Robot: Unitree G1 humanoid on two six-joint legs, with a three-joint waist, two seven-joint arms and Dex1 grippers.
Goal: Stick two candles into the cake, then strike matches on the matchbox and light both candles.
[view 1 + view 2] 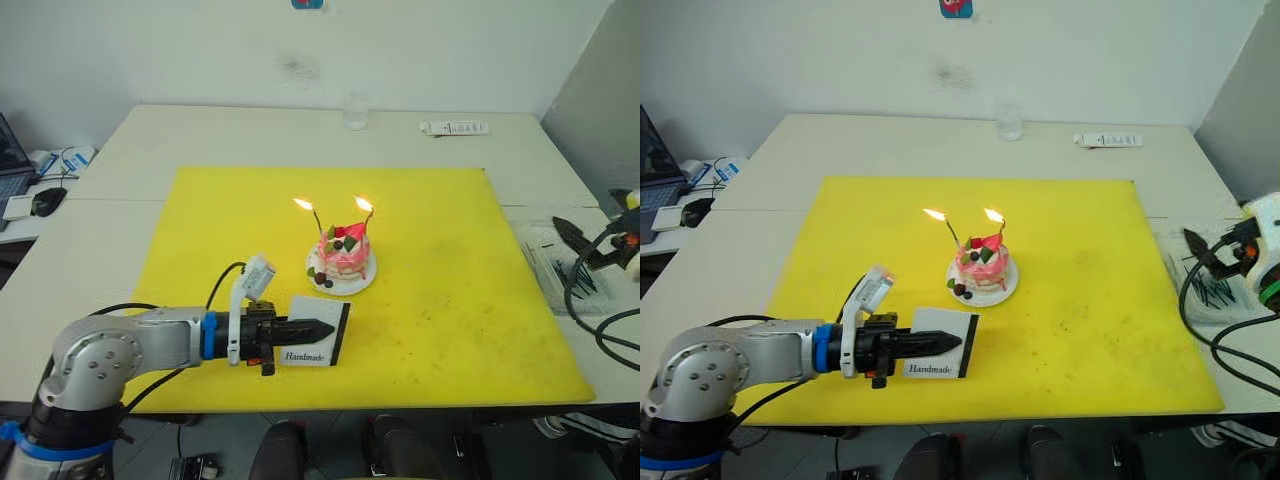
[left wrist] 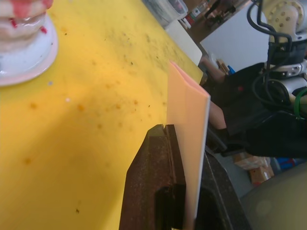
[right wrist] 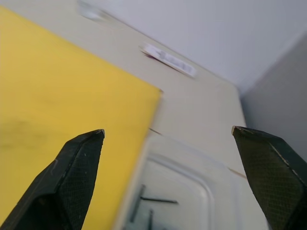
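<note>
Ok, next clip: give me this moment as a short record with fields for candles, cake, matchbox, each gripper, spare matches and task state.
candles: two, standing in the cake, both lit
cake: on a small white plate, on the yellow mat
matchbox: clamped in the left gripper, just above the mat near the cake
right gripper: open, above a clear tray
matches: dark sticks lying in the tray
task state: both flames burning

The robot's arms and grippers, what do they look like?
The left arm is silver-grey metal with a blue ring at the wrist and looping black cables. Its left gripper has black pointed fingers under a small white camera. The right gripper also has black pointed fingers, with black cables trailing.
</note>
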